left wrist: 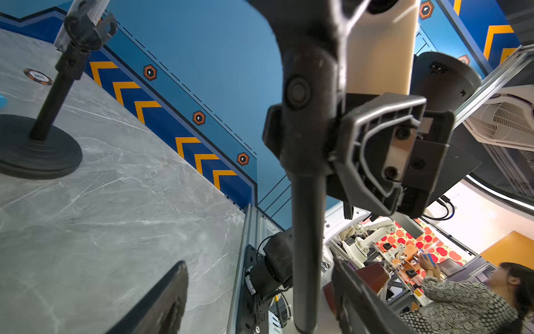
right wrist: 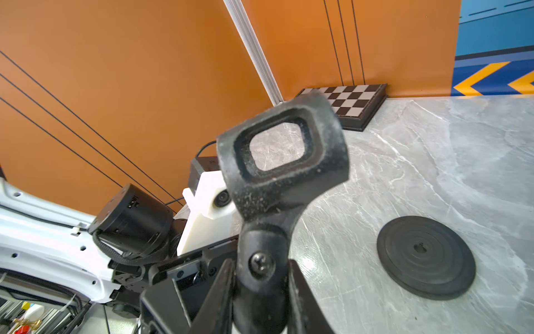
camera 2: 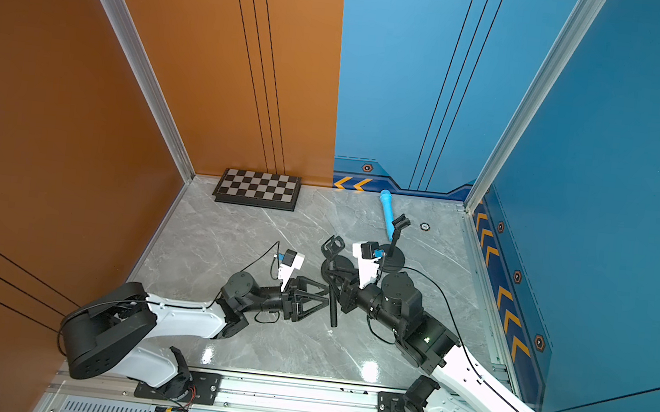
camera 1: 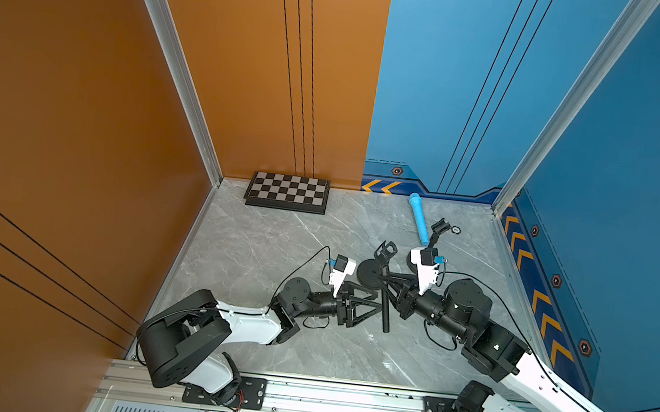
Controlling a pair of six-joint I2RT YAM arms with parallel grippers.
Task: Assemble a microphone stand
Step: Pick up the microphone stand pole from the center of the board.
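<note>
My right gripper [camera 1: 386,283] [right wrist: 260,279] is shut on the black stand pole [camera 1: 386,313] [left wrist: 307,245], just under its clip [camera 1: 385,248] [right wrist: 283,150]. The pole slants, clip end toward the back wall, clear of the loose round base [camera 1: 367,271] [right wrist: 426,257] lying flat beside it. From the other side, my left gripper [camera 1: 379,300] [left wrist: 259,289] is open. Its fingers [left wrist: 161,303] straddle the pole's lower part with gaps on both sides. A blue microphone [camera 1: 419,218] [camera 2: 387,213] lies near the back wall.
A second black stand [camera 1: 436,233] [left wrist: 55,95] stands upright on its own base behind my right wrist. Beside it lies a small chip [camera 1: 455,230]. A chessboard [camera 1: 288,192] rests against the orange back wall. Walls close in the left, back and right.
</note>
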